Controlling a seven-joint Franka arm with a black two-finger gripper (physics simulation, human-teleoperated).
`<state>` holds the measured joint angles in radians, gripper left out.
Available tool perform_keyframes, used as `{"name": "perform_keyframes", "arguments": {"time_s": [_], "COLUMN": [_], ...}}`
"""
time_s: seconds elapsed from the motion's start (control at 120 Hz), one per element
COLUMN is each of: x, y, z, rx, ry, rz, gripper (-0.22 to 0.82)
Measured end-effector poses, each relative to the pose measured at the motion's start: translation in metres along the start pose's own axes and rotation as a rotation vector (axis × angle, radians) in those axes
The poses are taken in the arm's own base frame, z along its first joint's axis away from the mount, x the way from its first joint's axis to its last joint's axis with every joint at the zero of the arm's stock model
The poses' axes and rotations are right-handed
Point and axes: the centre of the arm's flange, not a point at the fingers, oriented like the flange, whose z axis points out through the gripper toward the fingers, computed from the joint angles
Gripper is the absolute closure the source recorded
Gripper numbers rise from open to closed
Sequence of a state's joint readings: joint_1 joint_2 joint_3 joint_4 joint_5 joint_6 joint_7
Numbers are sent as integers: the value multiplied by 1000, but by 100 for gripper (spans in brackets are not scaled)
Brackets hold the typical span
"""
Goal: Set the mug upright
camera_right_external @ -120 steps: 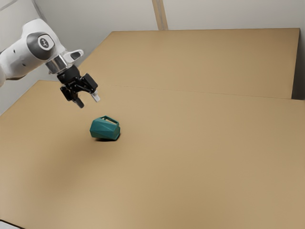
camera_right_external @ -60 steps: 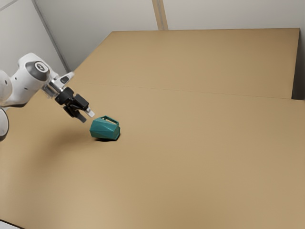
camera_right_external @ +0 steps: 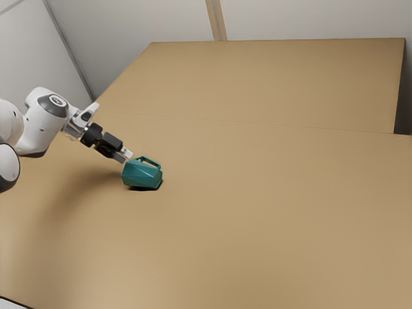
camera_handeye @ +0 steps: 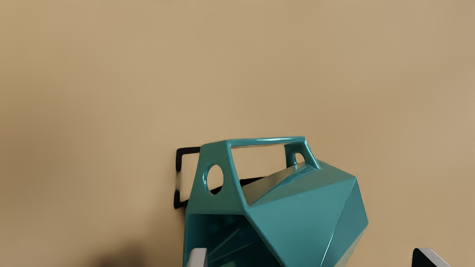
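A plain tan table [camera_right_external: 257, 212] spreads across most of the exterior view, with a grey wall [camera_right_external: 290, 19] along the top of the frame. Left of centre there, the teal mug [camera_right_external: 141, 175] lies on its side, its handle [camera_handeye: 267, 141] raised off the table. The gripper [camera_right_external: 127, 157] slants down just to the mug's upper left, its fingers spread wide and gripping nothing; whether a fingertip touches the mug, I cannot tell.

The step in hand looks to be getting hold of the mug. To do it well, bring the fingers low enough to take the body from opposite sides, and mind whether the finger near the mouth goes inside or stays outside before closing. The slanted faces could let a high grip slip or roll the mug. Once held firmly, it would want a small lift, a turn until the mouth faces up, and a gentle lowering onto its base.

The exterior view gives the arm's slant and approach. The wrist view looks into the open mouth [camera_handeye: 226, 233], with one finger [camera_handeye: 197, 257] across it and the other finger [camera_handeye: 428, 257] out past the base end.
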<state>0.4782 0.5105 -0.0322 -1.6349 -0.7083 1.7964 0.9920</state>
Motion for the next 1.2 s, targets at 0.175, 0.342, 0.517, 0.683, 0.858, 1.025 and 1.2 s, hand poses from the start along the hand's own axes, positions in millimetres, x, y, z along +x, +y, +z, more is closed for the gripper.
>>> {"name": "perform_keyframes", "arguments": {"time_s": [0.175,0.342,0.517,0.683,0.858,1.025,1.2], "x": [-13,-21,-24,-29,-31,-28,-26], "y": [-1,-2,-3,-8,-9,-4,1], "z": [20,27,29,30,33,33,34], "rx": [-64,-87,-108,-149,-180,-202,-216], "ry": [18,24,36,69,86,92,92], "rz": [-11,-8,0,-5,-2,17,37], "gripper": [0,0,3,14,37,60,71]}}
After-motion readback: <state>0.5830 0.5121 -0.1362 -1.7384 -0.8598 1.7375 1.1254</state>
